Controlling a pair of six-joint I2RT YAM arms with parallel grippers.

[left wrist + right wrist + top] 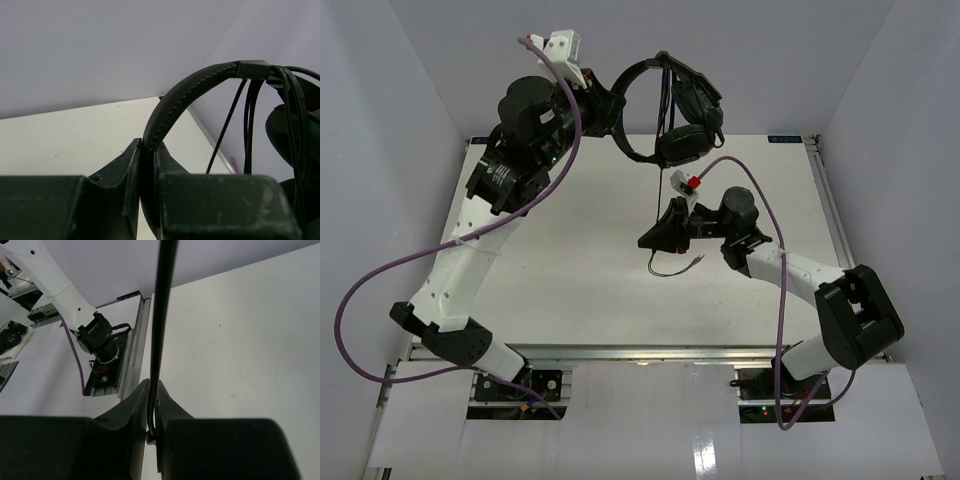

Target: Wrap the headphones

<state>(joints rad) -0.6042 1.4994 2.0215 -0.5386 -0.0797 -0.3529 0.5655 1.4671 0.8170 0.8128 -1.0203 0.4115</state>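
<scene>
White walls close in a white desk (570, 260); the headphones (672, 110) hang in the air above its far edge, clear of the surface. The left fingers (129, 172) are clamped hard on the headband (185, 92), which rises from between them and arches off to their right; strands of cable (295, 115) drape over it there. The right fingers (134, 410) are all but closed on the same cable, which runs straight up from between them; its loose tail (675, 268) hangs in the air just beneath them.

The set looks light; the headband seems springy yet stiff enough to carry the whole thing, so it is likely the best place to hold. The earcups (682, 143) are soft and probably swivel (poor purchase); the cable is thin, limp and likely slick, so a light pinch should let it slide, and hard pulls may strain its root.
</scene>
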